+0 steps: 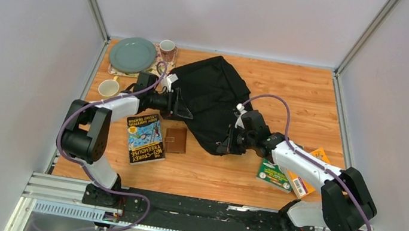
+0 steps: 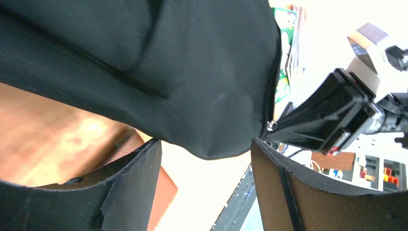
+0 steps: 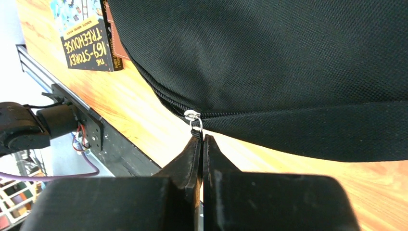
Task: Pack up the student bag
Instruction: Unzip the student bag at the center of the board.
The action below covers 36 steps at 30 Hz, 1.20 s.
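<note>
The right gripper (image 3: 202, 138) has its fingers pressed flat together on the small dark tab of the zip pull (image 3: 193, 117). The pull's metal ring sits just past the tips, right at the seam of the student bag (image 3: 279, 57). Straight ahead of those tips the bag fills the wrist view, a black woven shell lying slack on the table (image 1: 313, 100), with its zip track curving off to the gripper's left along the lower edge. Farther out on that side lie a book (image 3: 86, 36) and a brown wallet (image 1: 175, 140), just beside the bag's edge. Across the bag, the left gripper (image 2: 206, 142) has its fingers spread, and a bulge of black fabric sits at the mouth of the gap with nothing clamped. The bag looks soft, limp and light, with little in it to give it shape. Pulled by the zip alone, the cloth would probably bunch and slide over the smooth wood rather than let the slider run. The tab is the right hold for the slider, though it is small and could slip free. A fold of fabric close beside the track would likely make the best anchor for the spread gripper.
</note>
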{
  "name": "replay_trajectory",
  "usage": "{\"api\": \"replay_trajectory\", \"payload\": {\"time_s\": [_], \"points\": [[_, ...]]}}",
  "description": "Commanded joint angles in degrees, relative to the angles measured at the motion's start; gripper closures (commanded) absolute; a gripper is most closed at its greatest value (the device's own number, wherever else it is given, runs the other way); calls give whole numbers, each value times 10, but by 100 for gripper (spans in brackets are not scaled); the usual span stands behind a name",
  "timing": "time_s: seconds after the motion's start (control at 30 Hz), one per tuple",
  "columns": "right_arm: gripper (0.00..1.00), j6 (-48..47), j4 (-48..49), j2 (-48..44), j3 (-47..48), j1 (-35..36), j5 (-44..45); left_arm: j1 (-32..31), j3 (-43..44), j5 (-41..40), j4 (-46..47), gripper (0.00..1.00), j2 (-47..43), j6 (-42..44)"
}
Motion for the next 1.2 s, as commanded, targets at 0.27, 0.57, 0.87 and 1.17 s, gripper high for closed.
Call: {"api": "replay_trajectory", "payload": {"time_s": [0.27, 0.57, 0.87, 1.17], "points": [[100, 65, 88, -12, -6, 5, 7, -138, -139, -167, 41, 22, -193, -215], [100, 62, 91, -31, -15, 7, -3, -185, -247, -255, 109, 21, -260, -301], [100, 52, 68, -47, -17, 23, -4, -213, -261, -294, 266, 20, -226, -431], [100, 38, 67, -51, -18, 31, -18, -230, -265, -303, 321, 19, -163, -478]]}}
